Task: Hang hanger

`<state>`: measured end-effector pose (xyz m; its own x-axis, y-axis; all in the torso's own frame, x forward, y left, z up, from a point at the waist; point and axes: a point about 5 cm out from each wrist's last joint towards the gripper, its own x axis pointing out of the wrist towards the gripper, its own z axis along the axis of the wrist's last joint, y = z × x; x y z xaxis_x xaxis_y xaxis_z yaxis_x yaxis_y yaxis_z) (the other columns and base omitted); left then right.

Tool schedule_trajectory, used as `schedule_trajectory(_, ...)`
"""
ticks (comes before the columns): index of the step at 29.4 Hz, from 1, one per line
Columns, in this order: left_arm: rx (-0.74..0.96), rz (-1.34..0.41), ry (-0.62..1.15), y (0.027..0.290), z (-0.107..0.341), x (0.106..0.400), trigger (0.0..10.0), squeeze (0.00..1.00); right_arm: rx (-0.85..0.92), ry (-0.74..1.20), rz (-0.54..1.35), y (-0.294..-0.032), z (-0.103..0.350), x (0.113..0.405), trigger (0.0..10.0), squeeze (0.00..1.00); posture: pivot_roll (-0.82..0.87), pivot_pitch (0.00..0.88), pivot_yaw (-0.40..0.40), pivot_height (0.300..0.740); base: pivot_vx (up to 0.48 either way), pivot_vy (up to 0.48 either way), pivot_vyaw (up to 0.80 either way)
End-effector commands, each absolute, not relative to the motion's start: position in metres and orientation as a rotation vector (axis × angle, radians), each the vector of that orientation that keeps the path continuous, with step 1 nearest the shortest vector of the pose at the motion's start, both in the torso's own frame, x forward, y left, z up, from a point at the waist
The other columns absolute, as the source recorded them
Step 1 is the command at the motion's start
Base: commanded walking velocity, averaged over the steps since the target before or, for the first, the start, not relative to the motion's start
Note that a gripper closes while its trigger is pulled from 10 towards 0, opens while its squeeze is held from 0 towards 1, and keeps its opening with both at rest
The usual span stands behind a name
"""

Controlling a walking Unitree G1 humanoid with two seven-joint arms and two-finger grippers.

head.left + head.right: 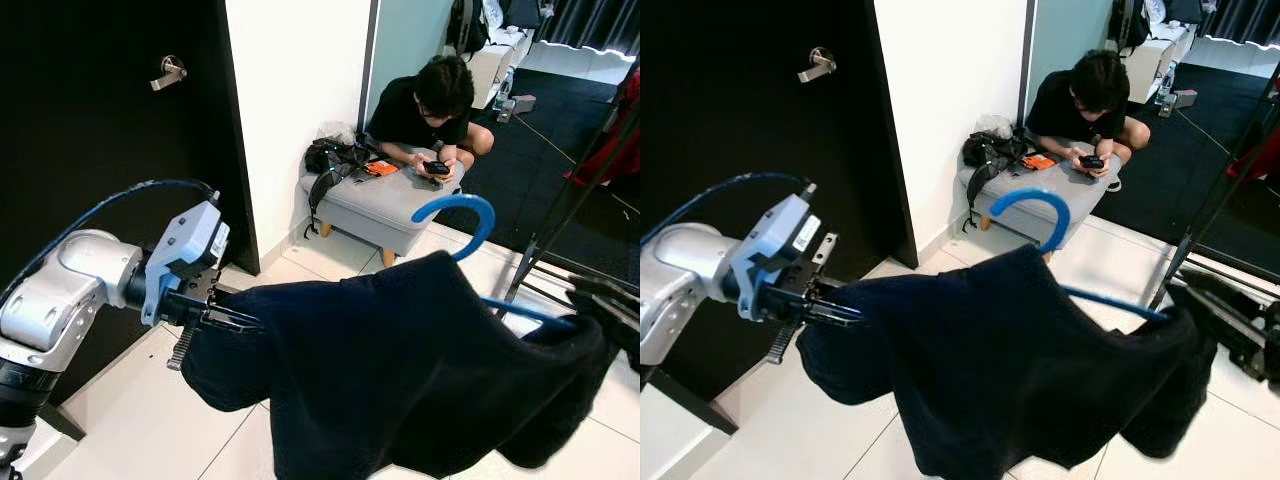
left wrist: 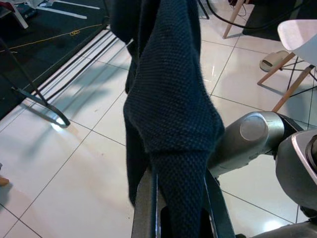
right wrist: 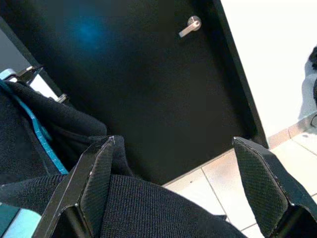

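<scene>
A dark navy knitted garment hangs over a blue hanger, whose hook rises above the cloth and whose arm runs out to the right. My left gripper is shut on the garment's left end; in the left wrist view its fingers press the knit from both sides. My right gripper is at the garment's right end, near the right edge. Its fingers stand wide open with the cloth lying between and below them.
A black door with a lever handle is close on the left. Ahead, a person sits behind a grey ottoman carrying a black bag. A black rack frame stands on the right.
</scene>
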<state>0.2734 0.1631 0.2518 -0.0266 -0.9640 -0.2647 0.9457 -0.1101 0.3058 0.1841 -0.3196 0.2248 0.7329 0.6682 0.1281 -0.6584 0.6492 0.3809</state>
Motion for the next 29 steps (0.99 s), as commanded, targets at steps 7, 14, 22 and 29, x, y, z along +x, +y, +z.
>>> schedule_trajectory(7,0.447,-1.585,-0.148,0.167,0.271,0.278,10.0,0.00,0.459,-0.002,0.780,-0.313,0.229,0.178,10.0,0.00,0.00,0.050,0.013,0.740,0.000,0.000,0.00)
schedule_trajectory(14,0.461,-1.623,-0.111,0.166,0.267,0.277,10.0,0.00,0.449,-0.100,0.775,-0.314,0.247,0.181,10.0,0.00,0.01,0.050,0.014,0.740,0.000,0.000,0.00)
schedule_trajectory(22,0.503,-1.657,-0.003,0.170,0.251,0.281,10.0,0.00,0.221,-0.163,0.930,-0.287,0.296,0.182,10.0,0.00,0.00,0.047,0.027,0.740,0.000,0.000,0.00)
schedule_trajectory(29,0.539,-1.739,0.068,0.164,0.242,0.285,10.0,0.00,-0.058,-0.147,1.121,-0.253,0.335,0.179,10.0,0.00,-0.01,0.040,0.030,0.740,0.000,0.000,0.00)
